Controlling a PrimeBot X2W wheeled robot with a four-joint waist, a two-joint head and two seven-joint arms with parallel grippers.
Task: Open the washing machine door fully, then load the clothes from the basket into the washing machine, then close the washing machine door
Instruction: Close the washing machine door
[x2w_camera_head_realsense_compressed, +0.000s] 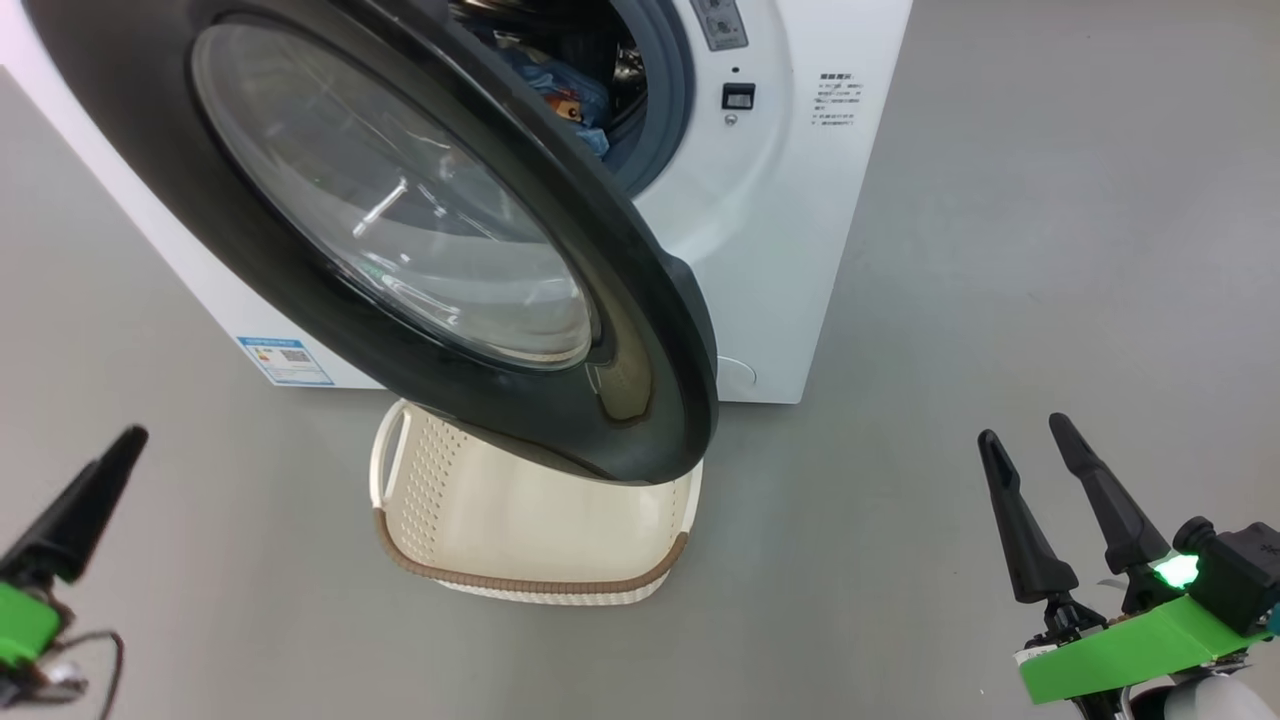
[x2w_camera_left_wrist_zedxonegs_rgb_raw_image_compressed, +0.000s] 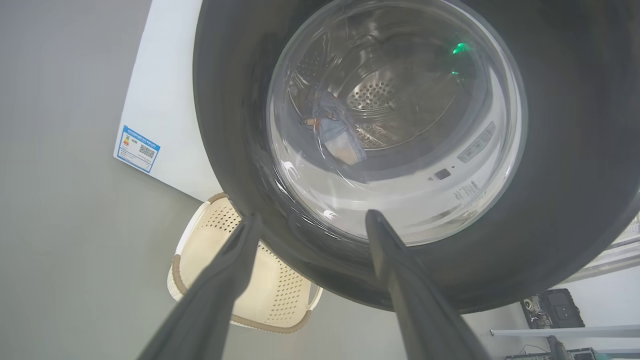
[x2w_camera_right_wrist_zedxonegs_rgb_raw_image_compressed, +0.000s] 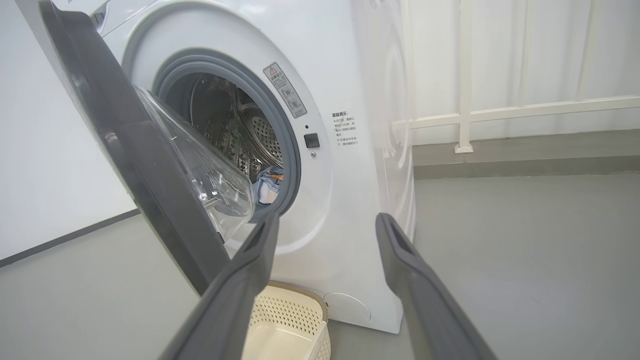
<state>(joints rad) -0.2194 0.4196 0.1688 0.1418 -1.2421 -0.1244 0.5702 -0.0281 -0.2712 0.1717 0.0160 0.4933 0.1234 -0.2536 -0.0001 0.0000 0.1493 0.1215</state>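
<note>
The washing machine door (x2w_camera_head_realsense_compressed: 400, 220), black-rimmed with a glass bowl, stands partly open and hangs over the basket (x2w_camera_head_realsense_compressed: 530, 585). The cream basket sits on the floor in front of the washing machine (x2w_camera_head_realsense_compressed: 790, 230), and the part of its inside that I see holds nothing. Blue clothes (x2w_camera_head_realsense_compressed: 575, 100) lie inside the drum, and the same clothes (x2w_camera_left_wrist_zedxonegs_rgb_raw_image_compressed: 335, 130) appear through the door glass. My left gripper (x2w_camera_left_wrist_zedxonegs_rgb_raw_image_compressed: 312, 215) is open, its fingers pointing at the door's outer face, apart from it. Low on the right, my right gripper (x2w_camera_head_realsense_compressed: 1023, 427) is open with nothing between its fingers.
A blue label sticker (x2w_camera_head_realsense_compressed: 285, 360) marks the washer's lower front. Grey floor spreads to the right of the machine. A white railing (x2w_camera_right_wrist_zedxonegs_rgb_raw_image_compressed: 465, 120) runs along the wall behind it. Dark equipment (x2w_camera_left_wrist_zedxonegs_rgb_raw_image_compressed: 552, 310) sits by the far wall.
</note>
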